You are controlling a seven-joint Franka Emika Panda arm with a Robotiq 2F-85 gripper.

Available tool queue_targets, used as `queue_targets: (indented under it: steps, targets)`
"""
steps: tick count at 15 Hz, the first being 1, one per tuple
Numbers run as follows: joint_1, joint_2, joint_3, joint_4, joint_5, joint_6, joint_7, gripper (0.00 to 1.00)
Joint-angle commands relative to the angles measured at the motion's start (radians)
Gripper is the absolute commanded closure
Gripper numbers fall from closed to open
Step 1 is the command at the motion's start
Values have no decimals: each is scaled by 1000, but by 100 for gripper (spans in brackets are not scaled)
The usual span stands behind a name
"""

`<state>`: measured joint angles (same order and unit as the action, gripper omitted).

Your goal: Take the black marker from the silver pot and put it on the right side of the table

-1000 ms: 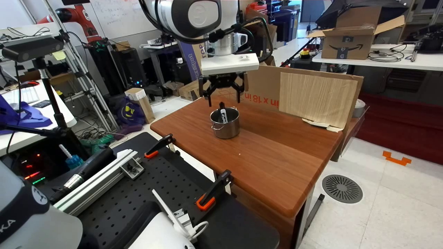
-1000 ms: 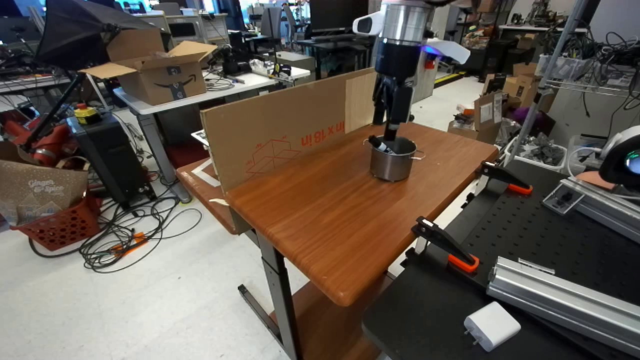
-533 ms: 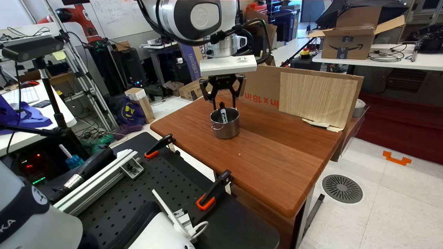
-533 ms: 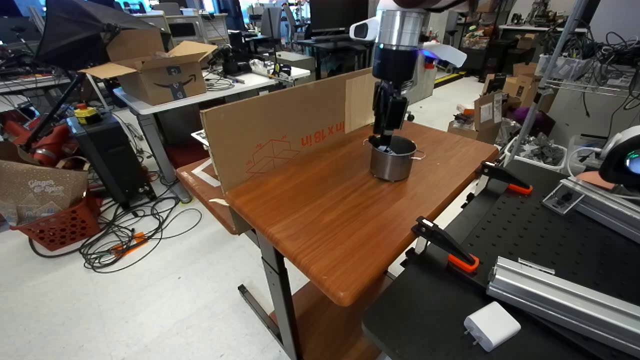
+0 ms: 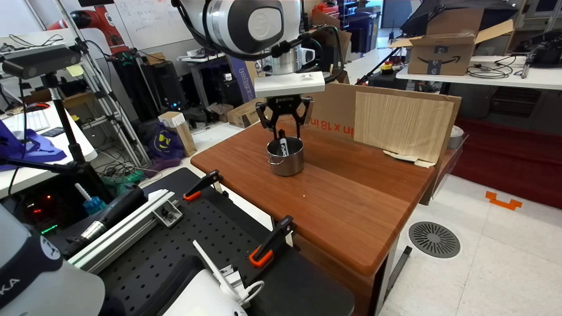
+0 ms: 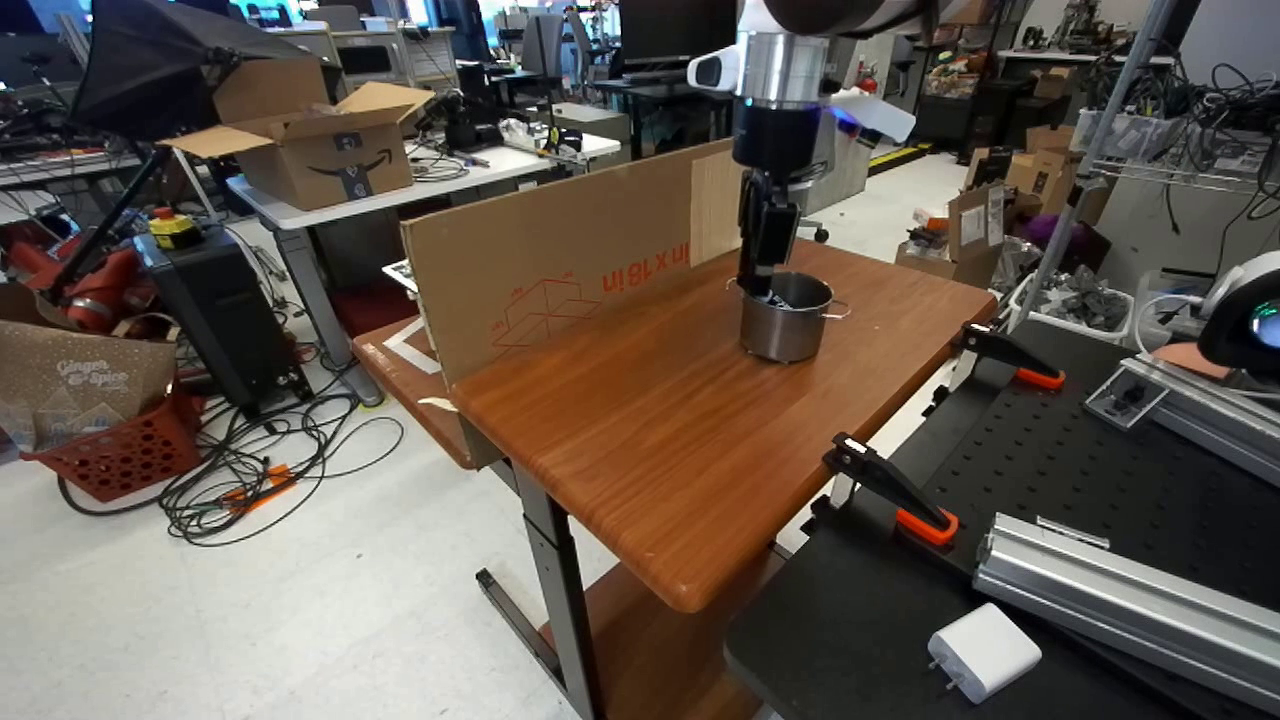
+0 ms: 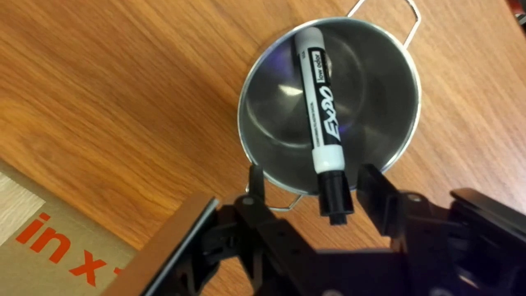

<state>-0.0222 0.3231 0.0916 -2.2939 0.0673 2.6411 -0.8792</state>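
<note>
Black marker (image 7: pixel 323 119) in pot (image 5: pixel 287 166), jaws apart

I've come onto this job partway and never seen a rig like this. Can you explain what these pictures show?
The machine is a Franka Panda robot arm ending in a two-fingered hand. Two pictures are taken from outside the robot, from different places; the third is taken from its wrist, looking down. On the reddish-brown wooden table stands a shiny metal pot, and a cardboard sheet stands upright along one table edge. A black Expo marker leans inside the pot, its black cap sticking out. Nothing is held: in the wrist view the hand is open, its fingers on either side of the cap with gaps visible.
</note>
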Motion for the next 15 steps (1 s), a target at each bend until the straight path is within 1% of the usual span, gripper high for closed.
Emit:
queue_targets:
  steps: [1,3,5,7,12,15]
  targets:
    - [-8,18,9,31,-37,-31,43,72]
    - [-9,17,11,33,-37,-32,48,88]
    - [-10,18,12,34,-37,-32,49,99]
    - [-11,14,14,32,-33,-33,50,95]
    - [-4,-41,8,1,-45,-57,82,95]
    - [-7,-99,4,-15,-45,-105,91,95]
